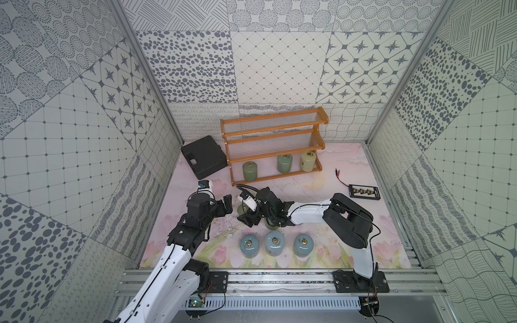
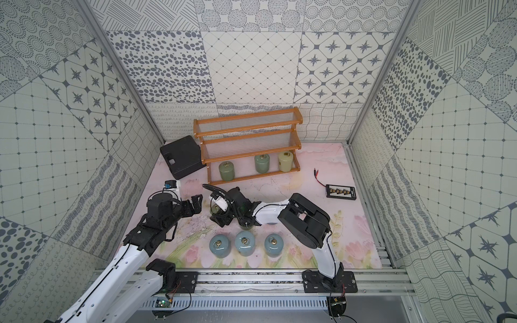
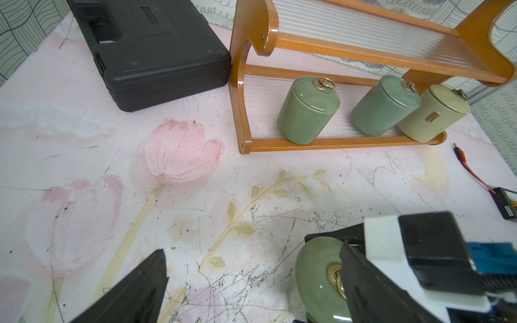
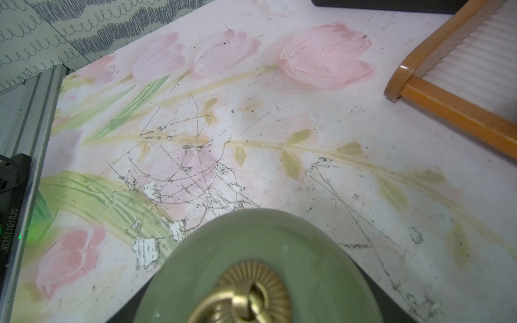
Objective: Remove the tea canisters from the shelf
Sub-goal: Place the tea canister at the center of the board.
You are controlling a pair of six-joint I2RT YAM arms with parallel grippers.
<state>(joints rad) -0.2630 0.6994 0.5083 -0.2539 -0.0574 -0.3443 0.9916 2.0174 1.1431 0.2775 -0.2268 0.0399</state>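
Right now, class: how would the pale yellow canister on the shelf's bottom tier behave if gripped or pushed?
The pale yellow canister looks glossy, so it is probably slippery and breakable if dropped. It stands upright on the shelf's bottom tier. Pushed high it might tip, and being round it would likely roll on its side.

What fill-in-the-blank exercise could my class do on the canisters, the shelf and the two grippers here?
1. The shelf holds ___ canisters, all on its lowest tier.
2. The end canister on that tier is pale ___.
3. The row of canisters at the front of the table is light ___.
4. The right gripper is shut on a ___ canister, while the left gripper is open.

Missing words: three; yellow; blue; green
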